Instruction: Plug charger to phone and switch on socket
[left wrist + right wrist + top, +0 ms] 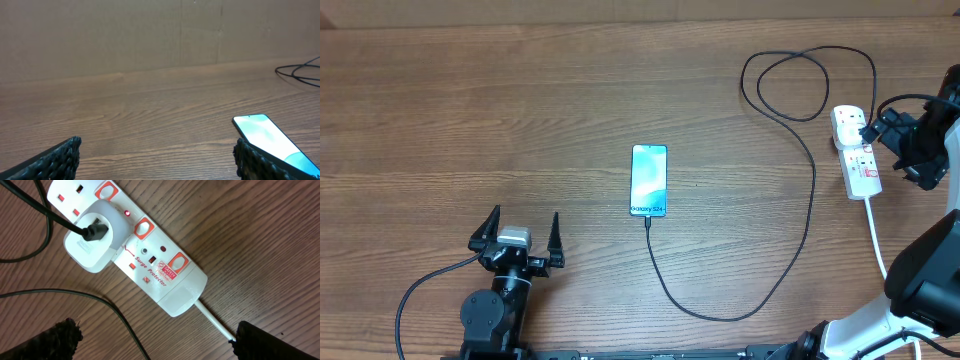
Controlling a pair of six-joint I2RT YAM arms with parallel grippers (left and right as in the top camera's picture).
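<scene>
Brown wood-grain table (pixel 470 110), backed by a plain tan wall (pixel 100 35). The slim teal-screened phone (pixel 649 180) lies mid-table. The thin black charger cable (pixel 94 230) meets its near edge and loops to the white, red-marked power strip (pixel 150 255) at the right. The left gripper (pixel 157 160) is spread high over the table; the right gripper (pixel 155 340) is spread above the strip.

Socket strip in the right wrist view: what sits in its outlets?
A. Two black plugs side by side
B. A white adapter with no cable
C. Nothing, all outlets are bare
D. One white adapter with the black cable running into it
D: a single white adapter sits in the socket strip, and the black cable enters the adapter's face.
</scene>
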